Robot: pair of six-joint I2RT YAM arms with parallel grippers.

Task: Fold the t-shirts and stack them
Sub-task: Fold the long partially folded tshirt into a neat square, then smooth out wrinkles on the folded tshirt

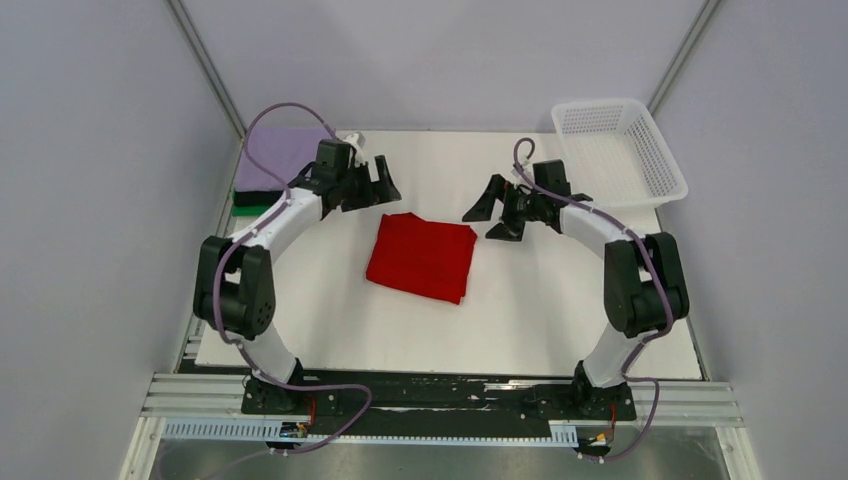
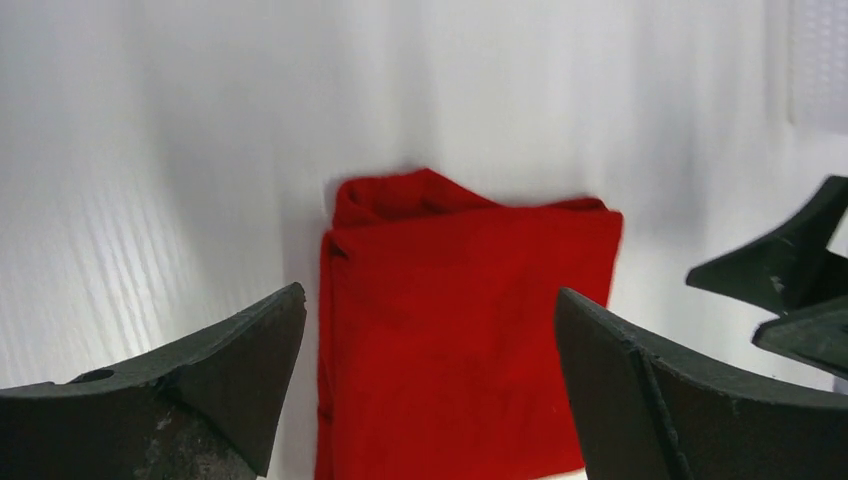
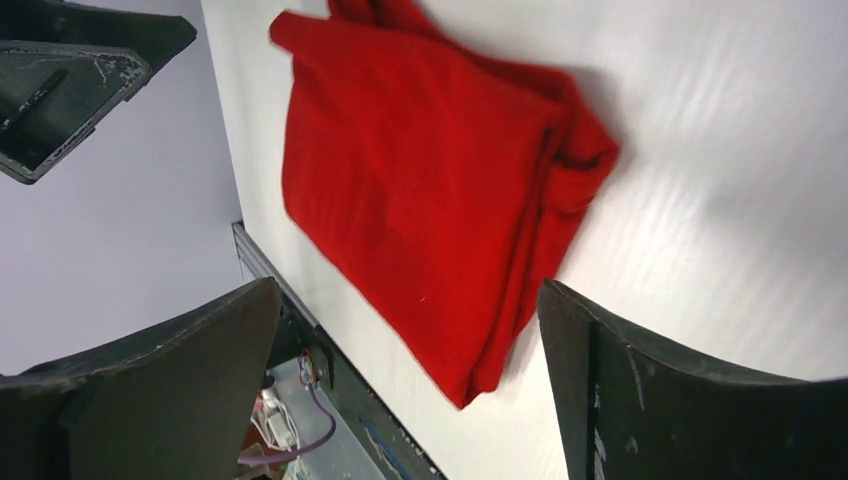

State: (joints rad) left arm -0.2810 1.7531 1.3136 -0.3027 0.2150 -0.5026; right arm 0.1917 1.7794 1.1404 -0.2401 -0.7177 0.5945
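A bright red t-shirt (image 1: 422,257) lies folded into a rough square in the middle of the white table. It also shows in the left wrist view (image 2: 460,320) and the right wrist view (image 3: 430,180). My left gripper (image 1: 382,182) hangs open and empty above the table, just beyond the shirt's far left corner. My right gripper (image 1: 497,214) hangs open and empty just past its far right corner. A stack of folded tees sits at the far left: lavender (image 1: 283,155) on top, green (image 1: 247,194) and black (image 1: 252,209) edges beneath.
A white plastic mesh basket (image 1: 618,150) stands at the far right corner of the table (image 1: 560,310). A metal rail (image 1: 440,400) with the arm bases runs along the near edge. Grey walls close in on both sides.
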